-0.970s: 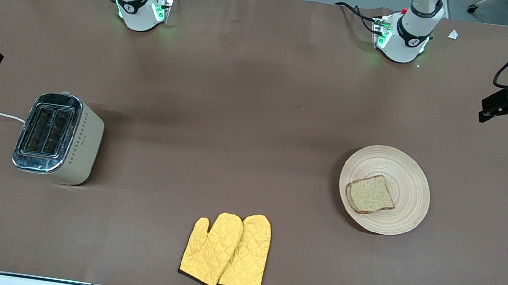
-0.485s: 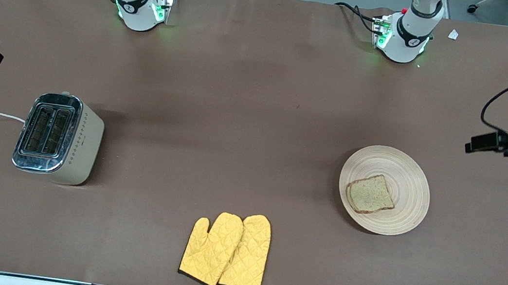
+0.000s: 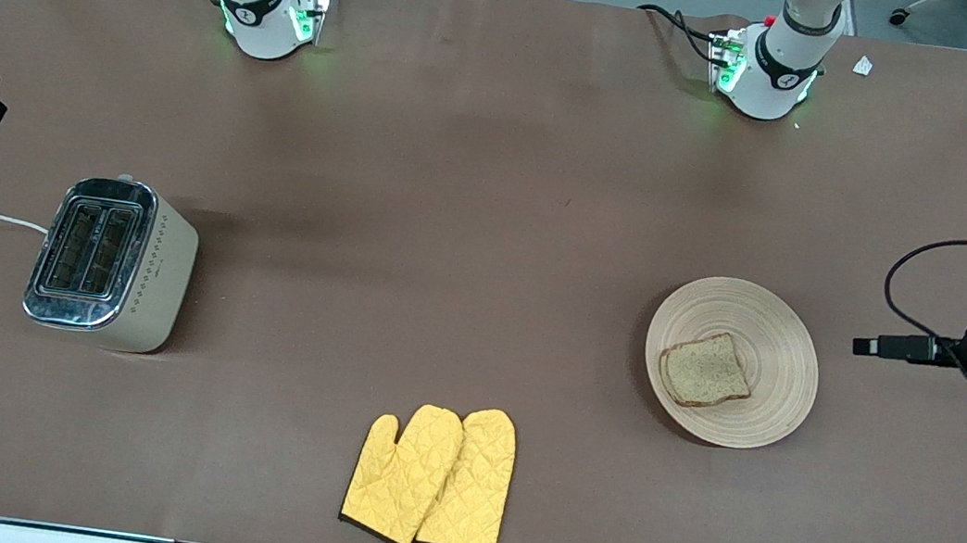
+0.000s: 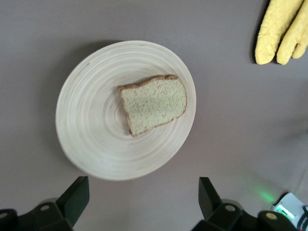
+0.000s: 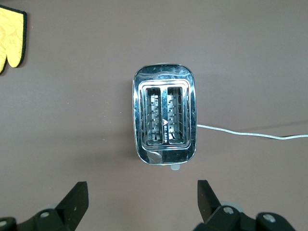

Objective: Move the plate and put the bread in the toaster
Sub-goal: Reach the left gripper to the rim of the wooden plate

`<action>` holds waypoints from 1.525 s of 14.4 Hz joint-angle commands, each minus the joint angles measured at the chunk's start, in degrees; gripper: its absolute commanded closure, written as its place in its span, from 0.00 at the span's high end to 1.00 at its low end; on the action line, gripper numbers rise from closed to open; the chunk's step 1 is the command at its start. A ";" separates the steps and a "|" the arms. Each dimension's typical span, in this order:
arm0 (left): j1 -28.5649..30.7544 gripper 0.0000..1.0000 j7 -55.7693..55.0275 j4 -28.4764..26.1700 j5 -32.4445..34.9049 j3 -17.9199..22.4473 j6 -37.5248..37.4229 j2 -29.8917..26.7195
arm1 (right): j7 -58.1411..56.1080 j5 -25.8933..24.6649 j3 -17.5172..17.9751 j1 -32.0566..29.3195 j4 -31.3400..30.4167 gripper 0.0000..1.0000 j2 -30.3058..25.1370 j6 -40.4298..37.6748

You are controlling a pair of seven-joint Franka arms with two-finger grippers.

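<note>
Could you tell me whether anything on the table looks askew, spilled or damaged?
Nothing stands out. The speckled tan bread slice lies flat on the pale ringed wooden plate, the chrome-topped cream toaster stands upright, and the yellow quilted oven mitts lie together.

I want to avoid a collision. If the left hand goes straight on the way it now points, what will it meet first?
Probably the plate: the left hand, fingers open, points at its rim, with only bare table between. Its height is unclear, so it might pass over the rim toward the bread.

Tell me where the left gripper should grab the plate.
Probably the plate's bare rim toward the left arm's end of the table, coming in low from that end. The bread lies off-centre, away from that edge, and the open left gripper is already up at that end.
</note>
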 commanded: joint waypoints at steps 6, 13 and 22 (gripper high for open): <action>3.63 1.00 17.45 2.16 -6.41 -0.10 6.99 11.48 | 0.25 0.39 0.71 -0.93 -0.42 1.00 -0.59 -0.11; 9.36 0.91 24.12 1.11 -13.34 -0.10 10.60 18.50 | 0.25 0.39 0.71 -1.01 -0.51 1.00 -0.59 -0.11; 9.97 0.50 27.73 -1.53 -15.90 -0.19 9.73 22.20 | 0.25 0.39 0.71 -1.10 -0.60 1.00 -0.68 -0.20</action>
